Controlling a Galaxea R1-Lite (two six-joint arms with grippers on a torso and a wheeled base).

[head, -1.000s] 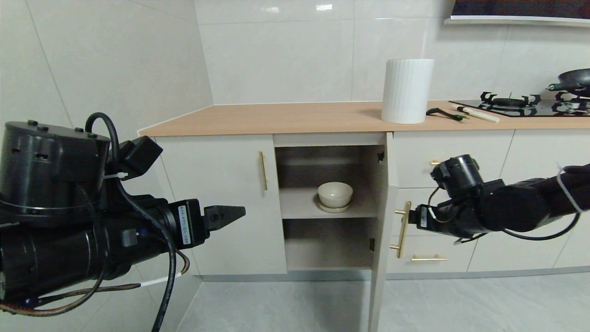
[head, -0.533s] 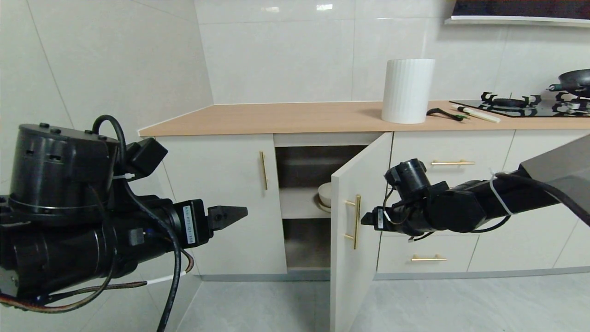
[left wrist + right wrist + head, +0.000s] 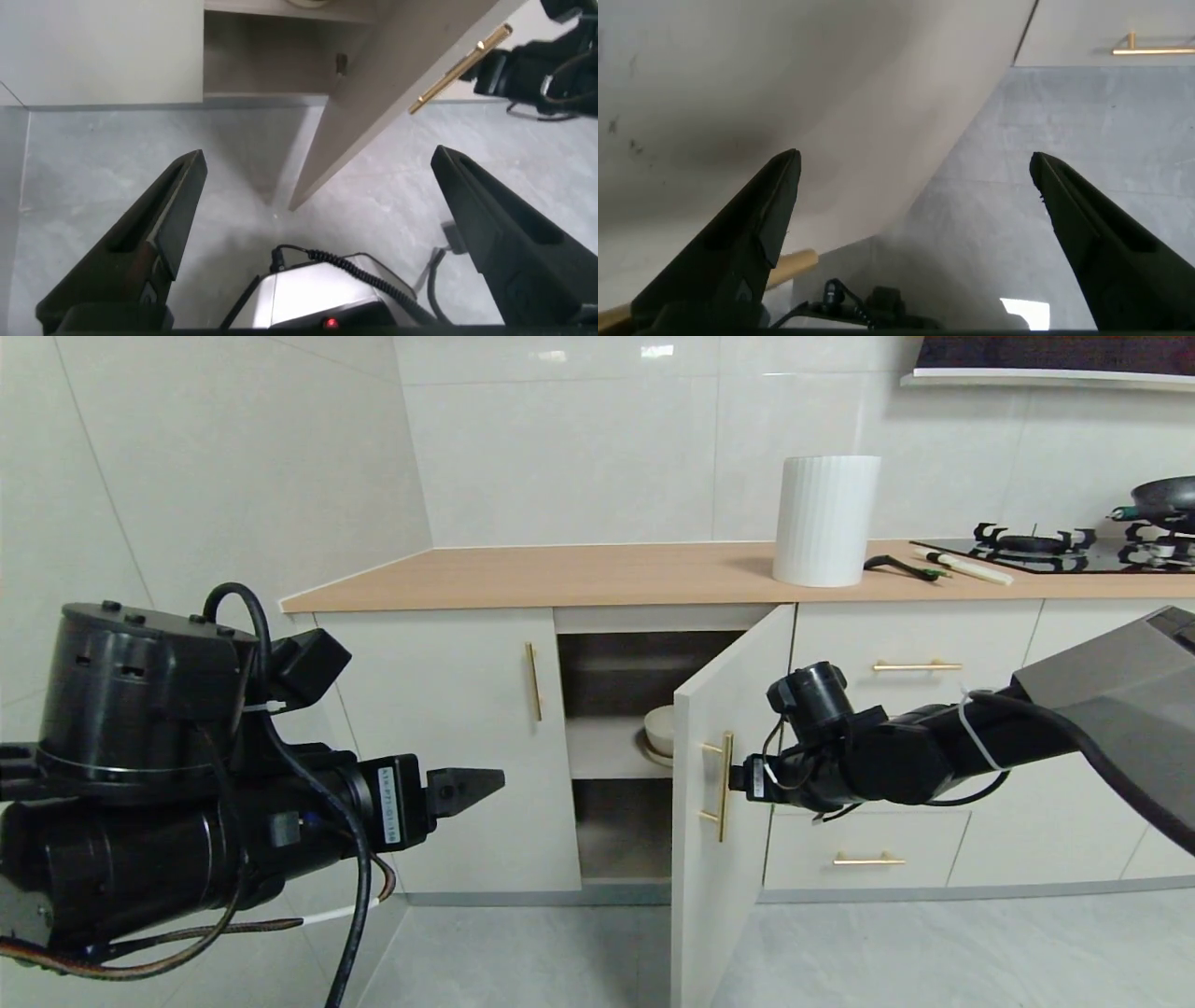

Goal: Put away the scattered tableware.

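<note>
Partly hidden behind the half-shut cabinet door [image 3: 711, 905], our bowl [image 3: 659, 730] sits on the cabinet shelf [image 3: 607, 751]. We hold our right gripper [image 3: 736, 781] at the door's gold handle [image 3: 724, 761], fingers apart. Our left gripper [image 3: 471, 790] hangs well left, fingers also apart.

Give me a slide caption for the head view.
Right end effector at the gold handle of a half-open cabinet door; a bowl sits partly hidden inside.

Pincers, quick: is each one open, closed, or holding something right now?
Left pincer: open, holding nothing.
Right pincer: open, at the handle of the cabinet door, not clamped on it.
</note>
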